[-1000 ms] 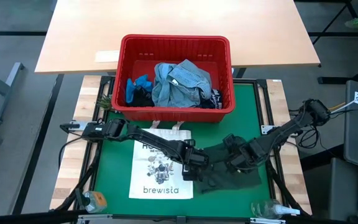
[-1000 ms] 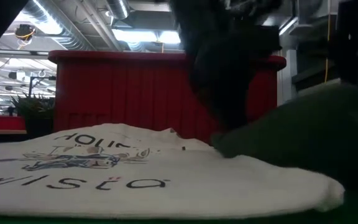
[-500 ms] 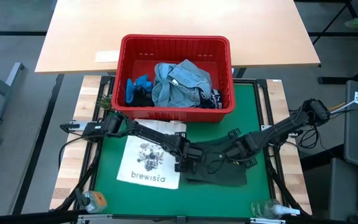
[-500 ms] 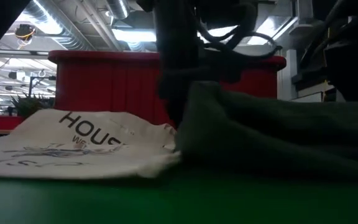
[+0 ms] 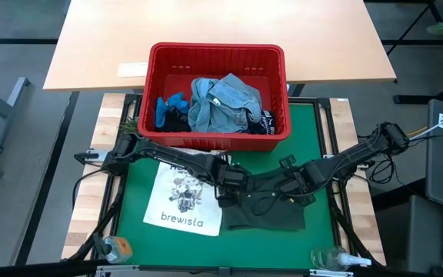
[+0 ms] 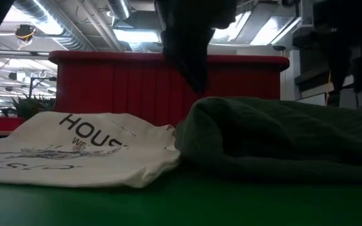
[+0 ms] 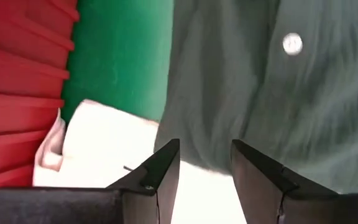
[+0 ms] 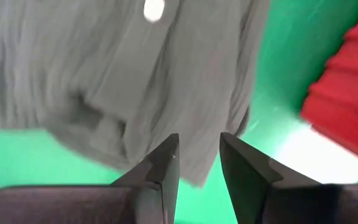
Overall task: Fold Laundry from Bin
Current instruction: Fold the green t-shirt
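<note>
A dark green garment (image 5: pixel 271 209) lies spread on the green mat, its left edge on the white tote bag (image 5: pixel 181 201). A white button (image 7: pixel 292 43) shows on it. My left gripper (image 5: pixel 233 187) hangs open above the garment's left edge, clear of it (image 7: pixel 205 146). My right gripper (image 5: pixel 292 188) hangs open over the garment's right part (image 8: pixel 199 140). The red bin (image 5: pixel 218 48) stands at the mat's far edge. It holds a light blue denim shirt (image 5: pixel 225 100), a bright blue piece (image 5: pixel 171 104) and a dark navy piece (image 5: pixel 261 121).
A light wooden table (image 5: pixel 206 23) stands beyond the bin. Small clear items sit at the near corners (image 5: pixel 114 248) (image 5: pixel 333 259). Bare green mat (image 5: pixel 314 131) shows right of the bin and in front of the garment.
The dark green garment has shifted toward the table's left and far edges and now lies flatter. The tote bag has slid left and turned slightly. My left gripper has since risen clear of the garment, and my right gripper has risen a little.
</note>
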### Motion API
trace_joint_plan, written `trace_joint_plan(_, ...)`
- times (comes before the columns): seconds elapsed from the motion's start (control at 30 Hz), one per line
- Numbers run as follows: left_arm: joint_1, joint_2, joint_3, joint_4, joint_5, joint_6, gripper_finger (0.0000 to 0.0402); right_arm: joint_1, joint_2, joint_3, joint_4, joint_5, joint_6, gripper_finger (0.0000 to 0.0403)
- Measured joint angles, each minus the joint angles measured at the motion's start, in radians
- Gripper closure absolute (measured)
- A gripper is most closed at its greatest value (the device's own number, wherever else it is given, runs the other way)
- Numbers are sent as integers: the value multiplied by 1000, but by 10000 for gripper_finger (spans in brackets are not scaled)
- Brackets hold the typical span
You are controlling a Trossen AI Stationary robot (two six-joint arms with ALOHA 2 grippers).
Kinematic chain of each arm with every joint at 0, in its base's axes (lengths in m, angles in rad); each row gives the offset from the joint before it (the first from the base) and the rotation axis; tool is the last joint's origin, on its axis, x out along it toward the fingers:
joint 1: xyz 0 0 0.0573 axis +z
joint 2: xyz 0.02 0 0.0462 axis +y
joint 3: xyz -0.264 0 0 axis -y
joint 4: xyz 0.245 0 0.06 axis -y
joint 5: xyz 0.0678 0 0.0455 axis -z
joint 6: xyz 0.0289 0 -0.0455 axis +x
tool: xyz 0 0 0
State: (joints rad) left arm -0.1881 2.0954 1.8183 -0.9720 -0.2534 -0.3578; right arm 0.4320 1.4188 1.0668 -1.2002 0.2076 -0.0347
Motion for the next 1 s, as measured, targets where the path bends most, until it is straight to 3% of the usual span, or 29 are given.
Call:
trace_joint_plan(0.3, 10, 62, 0, 84, -5, -10, 265, 0, 7, -84, 234, 1, 0, 288)
trace_joint_plan(0.63, 53, 172, 0, 86, -83, -15, 265, 0, 7, -273, 333, -124, 71, 288)
trace_joint_plan(0.83, 107, 176, -5, 30, -76, -113, 265, 0, 6, -351, 341, -203, 118, 288)
trace_joint_plan(1.0, 126, 177, 3, -13, -21, -138, 265, 0, 6, -347, 336, -209, 114, 288)
